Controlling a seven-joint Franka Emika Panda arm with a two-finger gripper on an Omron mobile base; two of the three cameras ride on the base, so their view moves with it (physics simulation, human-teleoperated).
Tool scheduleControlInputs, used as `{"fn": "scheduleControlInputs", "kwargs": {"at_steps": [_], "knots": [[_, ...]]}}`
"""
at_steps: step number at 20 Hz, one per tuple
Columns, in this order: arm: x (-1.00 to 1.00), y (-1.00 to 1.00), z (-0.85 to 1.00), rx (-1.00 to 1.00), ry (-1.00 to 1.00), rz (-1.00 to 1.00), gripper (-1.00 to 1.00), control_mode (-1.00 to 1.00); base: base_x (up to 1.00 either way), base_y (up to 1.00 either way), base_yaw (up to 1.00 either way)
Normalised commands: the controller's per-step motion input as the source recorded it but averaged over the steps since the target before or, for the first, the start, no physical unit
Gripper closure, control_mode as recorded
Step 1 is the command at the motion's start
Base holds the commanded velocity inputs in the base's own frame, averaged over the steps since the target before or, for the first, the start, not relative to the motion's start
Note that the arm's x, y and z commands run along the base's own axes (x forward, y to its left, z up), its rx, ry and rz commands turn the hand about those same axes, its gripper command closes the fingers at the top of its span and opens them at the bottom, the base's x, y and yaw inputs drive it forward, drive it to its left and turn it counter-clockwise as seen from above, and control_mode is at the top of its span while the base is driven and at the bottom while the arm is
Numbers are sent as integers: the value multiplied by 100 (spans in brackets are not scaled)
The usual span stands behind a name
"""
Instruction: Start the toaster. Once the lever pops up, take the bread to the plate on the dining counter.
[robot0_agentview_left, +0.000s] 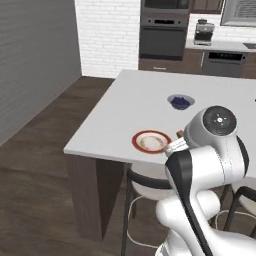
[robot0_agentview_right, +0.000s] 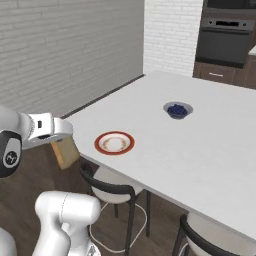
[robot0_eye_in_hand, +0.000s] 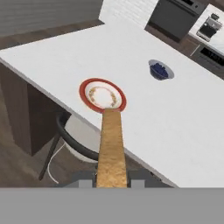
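bread (robot0_eye_in_hand: 111, 146) | clamped edge-on in gripper (robot0_eye_in_hand: 112, 180) | short of plate (robot0_eye_in_hand: 103, 94)

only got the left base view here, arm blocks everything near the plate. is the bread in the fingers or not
Observer: Yes. In the hand view the bread stands edge-on, clamped between the fingers, reaching toward the plate.
Operator: is it over the counter yet
Observer: Not yet. The right base view shows the slice hanging off the near edge of the dining counter, above the floor beside the stool.
Operator: anything on the plate already
Observer: In the hand view the plate has a red rim and a pale centre with brownish speckles; nothing lies on it. The blue bowl sits farther back, apart from it.
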Motion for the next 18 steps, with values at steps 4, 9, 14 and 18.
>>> {"fn": "scheduleControlInputs", "kwargs": {"at_steps": [4, 9, 14, 18], "knots": [[17, 15, -5, -1, -3, -11, 100, -100, 50, 46, -34], [76, 29, -13, 0, -12, -44, 100, -100, 0, 0, 0], [78, -19, -27, 0, 6, -37, 100, -100, 0, 0, 0], [86, -24, -25, -1, 25, -39, 100, -100, 0, 0, 0]]}}
